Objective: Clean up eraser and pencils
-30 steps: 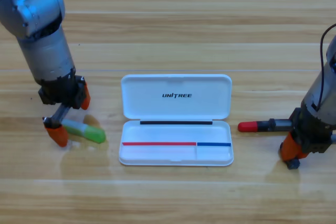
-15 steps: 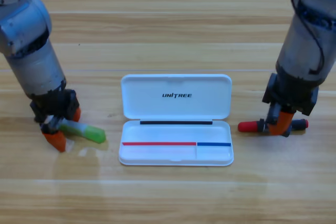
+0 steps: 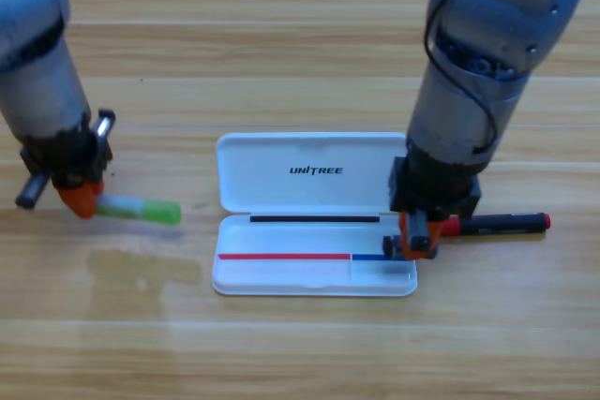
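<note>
Broadly, the counter (image 3: 300,344) carries an open white case (image 3: 314,213) at its middle. The right gripper (image 3: 417,236) stands over the case's right end; its fingers are closed. The marker (image 3: 497,224) lies just right of it. The left gripper (image 3: 80,196) appears closed on the highlighter (image 3: 141,210), held by one end, so it could tilt and slip. A small dark eraser shows in the right gripper.

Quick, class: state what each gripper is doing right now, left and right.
Left gripper: at the pale end of the green highlighter; closed on it.
Right gripper: over the white case's right end, beside the red-capped marker; closed on the eraser.
</note>
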